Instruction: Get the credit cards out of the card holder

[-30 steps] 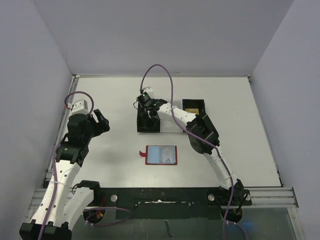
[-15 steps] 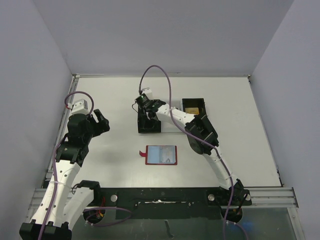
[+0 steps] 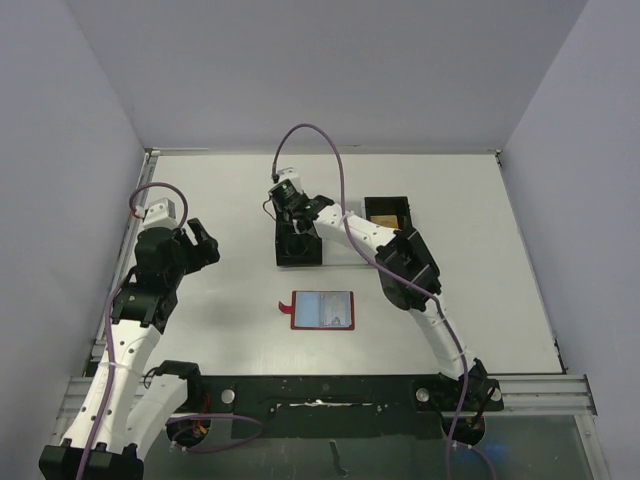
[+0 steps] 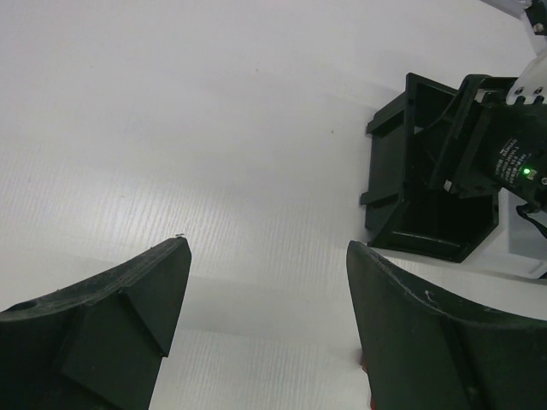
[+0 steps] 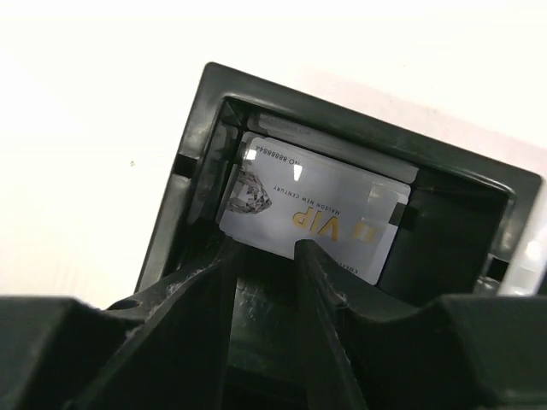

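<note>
The card holder (image 3: pixel 322 310) lies open on the table, red with a blue-grey lining; a red sliver of it (image 4: pixel 366 380) shows in the left wrist view. A pale grey-white credit card (image 5: pixel 312 218) printed "VIP" lies inside the black bin (image 5: pixel 195 154). My right gripper (image 5: pixel 265 246) hangs over that bin (image 3: pixel 297 250), jaws parted, tips at the card's near edge, nothing between them. A gold credit card (image 3: pixel 385 213) rests in the right black compartment. My left gripper (image 4: pixel 269 248) is open and empty above bare table at the left (image 3: pixel 200 243).
The black bin (image 4: pixel 427 196) is the left end of a tray with a white middle part (image 3: pixel 345 250) and a black right compartment (image 3: pixel 388 205). Walls enclose the table on three sides. The right arm reaches across the tray.
My right gripper's jaws have parted wider over the black bin and its wrist has shifted slightly back. The left arm and the card holder have not moved.
</note>
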Controlling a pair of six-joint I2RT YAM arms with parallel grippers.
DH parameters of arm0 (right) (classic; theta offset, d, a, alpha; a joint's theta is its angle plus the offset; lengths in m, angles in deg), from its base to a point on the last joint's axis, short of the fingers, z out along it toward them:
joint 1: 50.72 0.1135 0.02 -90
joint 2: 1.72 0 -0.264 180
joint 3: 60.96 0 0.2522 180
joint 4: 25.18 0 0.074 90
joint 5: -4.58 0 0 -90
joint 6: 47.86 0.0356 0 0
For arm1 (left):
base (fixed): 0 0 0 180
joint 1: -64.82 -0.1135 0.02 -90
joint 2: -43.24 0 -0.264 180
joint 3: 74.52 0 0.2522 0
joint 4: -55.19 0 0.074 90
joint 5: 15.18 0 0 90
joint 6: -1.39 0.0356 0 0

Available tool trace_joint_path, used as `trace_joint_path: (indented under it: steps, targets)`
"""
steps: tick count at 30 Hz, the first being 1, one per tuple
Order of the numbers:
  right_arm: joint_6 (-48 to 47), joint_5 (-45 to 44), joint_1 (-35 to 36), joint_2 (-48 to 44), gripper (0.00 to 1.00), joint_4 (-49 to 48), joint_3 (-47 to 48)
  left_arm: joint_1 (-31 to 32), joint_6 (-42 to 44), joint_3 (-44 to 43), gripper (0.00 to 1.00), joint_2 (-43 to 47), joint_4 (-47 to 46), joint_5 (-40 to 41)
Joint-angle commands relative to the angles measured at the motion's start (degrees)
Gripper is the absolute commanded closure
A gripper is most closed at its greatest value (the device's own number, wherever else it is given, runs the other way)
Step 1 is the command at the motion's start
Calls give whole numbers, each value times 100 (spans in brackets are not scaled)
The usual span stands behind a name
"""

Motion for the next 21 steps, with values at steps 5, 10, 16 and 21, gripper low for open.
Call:
trace_joint_path:
  steps: [5, 10, 16, 21]
  targets:
    - [-431, -87, 191, -1764, 62, -845, -982, -67, 92, -55, 27, -22, -305, -195]
    - [-367, -375, 238, -2812, 59, -1429, -2327, -83, 169, 16, 27, -29, -479, -635]
    - [225, -715, 236, -4281, 54, -2153, -4241, -101, 312, 37, 27, -184, -713, -1350]
    - [932, -783, 238, -5118, 54, -2222, -5576, -92, 303, 112, 27, -330, -966, -2100]
